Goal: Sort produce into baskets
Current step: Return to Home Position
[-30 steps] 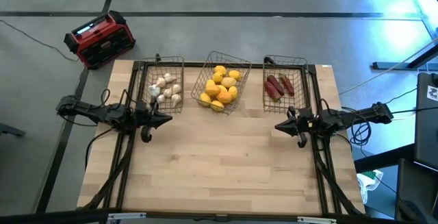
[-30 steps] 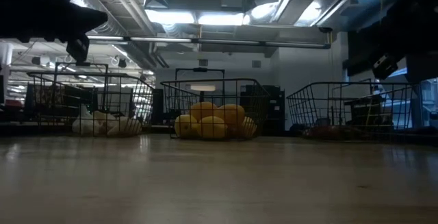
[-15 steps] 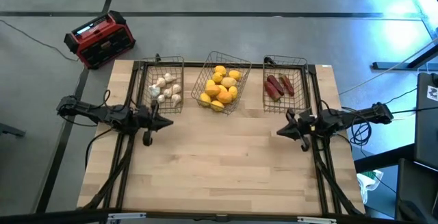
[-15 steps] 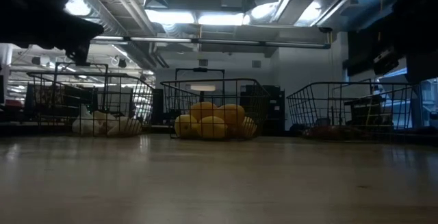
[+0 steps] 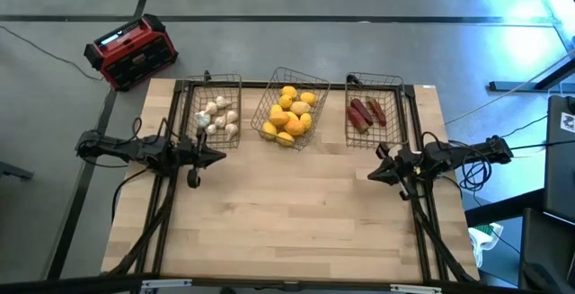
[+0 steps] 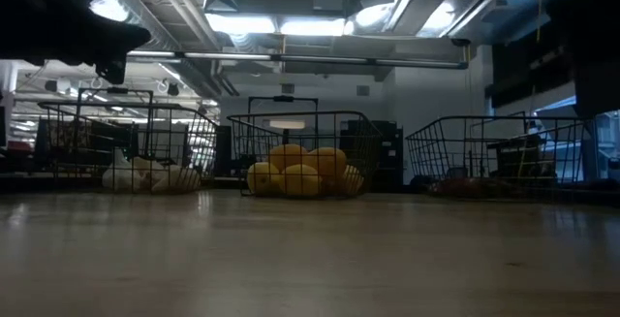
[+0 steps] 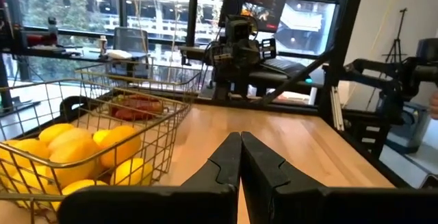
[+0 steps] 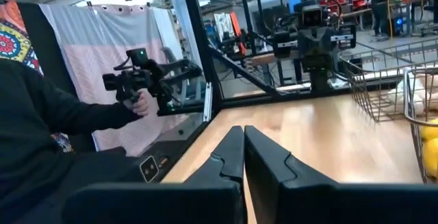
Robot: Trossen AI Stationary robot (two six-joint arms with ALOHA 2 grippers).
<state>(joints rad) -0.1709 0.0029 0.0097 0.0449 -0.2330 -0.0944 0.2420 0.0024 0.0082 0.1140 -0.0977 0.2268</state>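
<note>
Left gripper [image 5: 218, 158]: fingers pressed together and holding nothing, as the left wrist view confirms; it hangs above the table [image 5: 287, 222] just in front of the left basket [image 5: 214, 77], with its arm reaching in from the left edge. Right gripper [image 5: 372, 175]: likewise clenched and empty in its own wrist view, and poised near the right edge of the table, in front of the right basket [image 5: 375, 77] but apart from it.

Produce: white bulbs [image 5: 218, 117] lie in the left basket; lemons [image 5: 289, 114], with one or two orange pieces among them, fill the middle basket [image 5: 267, 101], which sits turned at an angle to its neighbours; dark red pieces [image 5: 367, 112] lie side by side in the right basket. The three baskets stand in a row along the far edge.

Progress: no loose piece shows on the bare boards in the high or low view, and each basket holds one kind only. Sorting therefore appears complete; what is left, by this judgement, is only for both arms to settle at rest beside the table.
</note>
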